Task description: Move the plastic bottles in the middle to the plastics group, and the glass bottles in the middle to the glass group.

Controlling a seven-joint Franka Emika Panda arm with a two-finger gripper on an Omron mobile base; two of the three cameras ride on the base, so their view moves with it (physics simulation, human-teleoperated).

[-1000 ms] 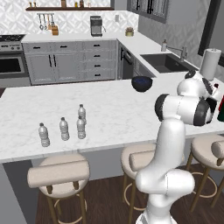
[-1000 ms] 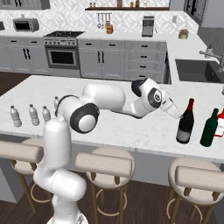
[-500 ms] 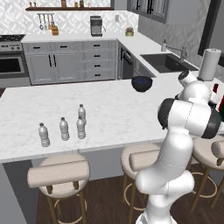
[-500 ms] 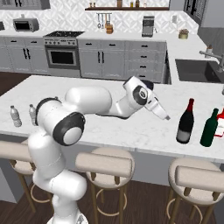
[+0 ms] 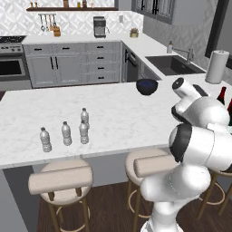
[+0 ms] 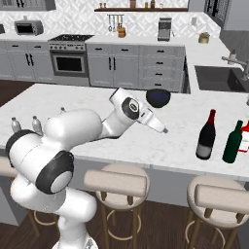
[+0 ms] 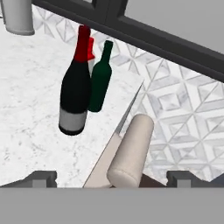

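The pincer [image 7: 112,177] stands apart with nothing between its tips, which rise as two small dark stubs at the bottom of the hand view. In the right base view the pincer [image 6: 163,129] hangs over the white marble worktop [image 6: 97,104], a little back from its front edge and well apart from the bottles at the right end.

Straight ahead of it in the hand view stands the dark red wine bottle [image 7: 75,85], upright on the worktop near the edge, with a red top and a pale band at its foot. Just behind it stand the dark green bottle [image 7: 100,78] and a red-topped bottle [image 7: 91,48], mostly hidden. In the right base view the dark red wine bottle [image 6: 206,136] and the dark green bottle [image 6: 233,142] stand side by side near the front right corner of the worktop. A padded stool [image 7: 131,151] sits below that edge.

The dark blue bowl [image 6: 158,97] sits near the back edge of the worktop; what it holds cannot be told.

Four plastic bottles [image 5: 66,133], clear with grey caps, stand upright together near the front left of the worktop [image 5: 118,113], well apart from the glass. The paper-towel roll [image 5: 216,66] stands at the far right, beside the sink [image 5: 170,64].
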